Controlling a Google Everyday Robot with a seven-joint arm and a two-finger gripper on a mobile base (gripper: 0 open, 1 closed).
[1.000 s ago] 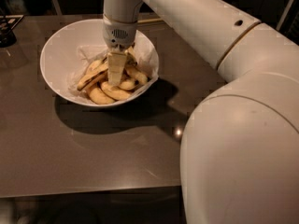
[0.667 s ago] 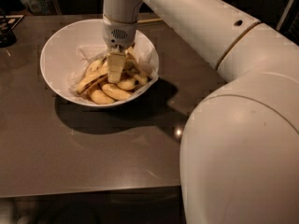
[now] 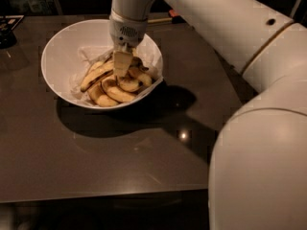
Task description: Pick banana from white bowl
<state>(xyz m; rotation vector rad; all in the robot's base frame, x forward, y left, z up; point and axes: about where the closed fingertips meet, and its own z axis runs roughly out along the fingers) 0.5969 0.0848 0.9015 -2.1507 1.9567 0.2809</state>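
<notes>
The white bowl (image 3: 62, 56) stands on the dark table at the back left, lined with crinkled white paper. Several yellow bananas with brown spots (image 3: 112, 87) lie piled in it. My gripper (image 3: 122, 67) reaches straight down from the white arm into the bowl's right half. Its tip is down among the top bananas, and it hides the fruit right under it. I cannot make out whether a banana is held.
The bowl sits on a dark glossy table (image 3: 120, 162) whose front edge runs along the bottom. My large white arm (image 3: 259, 128) fills the right side. Dark objects (image 3: 9, 28) lie at the table's far left corner.
The gripper seems to have risen slightly within the bowl. The bowl and the bananas have stayed in place.
</notes>
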